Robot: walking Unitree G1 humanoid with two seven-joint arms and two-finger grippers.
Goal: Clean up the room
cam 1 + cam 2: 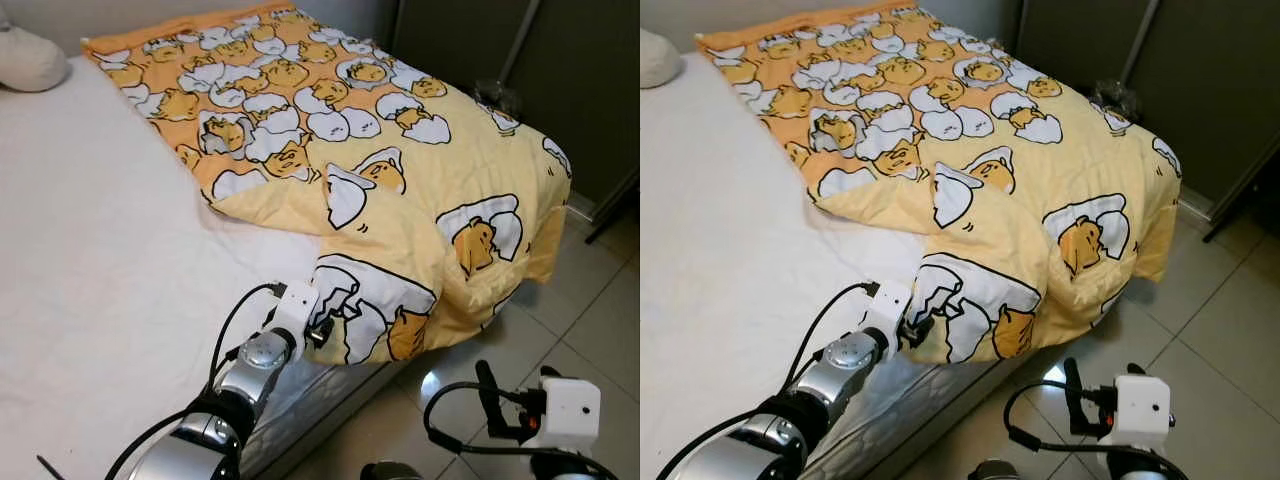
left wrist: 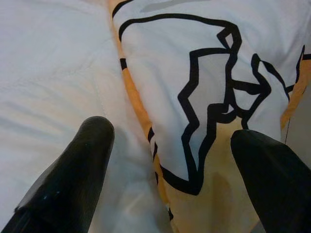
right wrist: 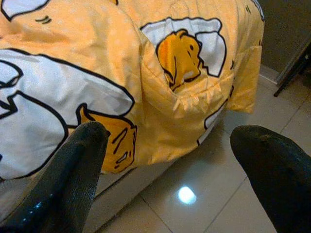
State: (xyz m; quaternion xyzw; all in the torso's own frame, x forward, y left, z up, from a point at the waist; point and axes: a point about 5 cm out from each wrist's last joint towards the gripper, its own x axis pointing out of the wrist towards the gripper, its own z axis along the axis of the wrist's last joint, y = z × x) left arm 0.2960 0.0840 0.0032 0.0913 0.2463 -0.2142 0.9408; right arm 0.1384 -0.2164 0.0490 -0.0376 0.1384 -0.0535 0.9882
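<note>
No writing or brand can be read. A yellow blanket [image 1: 400,190] printed with cartoon egg figures is spread crumpled over the bed [image 1: 90,300], one corner hanging off its edge. The left gripper [image 2: 170,160] is held apart at this corner. The right gripper [image 3: 167,160] is spread open above the tiled floor [image 1: 590,300].

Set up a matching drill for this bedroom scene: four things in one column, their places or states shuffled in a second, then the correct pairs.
Things:
1. blanket
2. pillow
3. left pincer
4. right pincer

Places or states:
A. open, above the floor tiles
B. at the far corner of the bed
C. bunched, hanging over the bed's edge
D. open, at the blanket's near edge

Pairs: 1-C, 2-B, 3-D, 4-A
</note>
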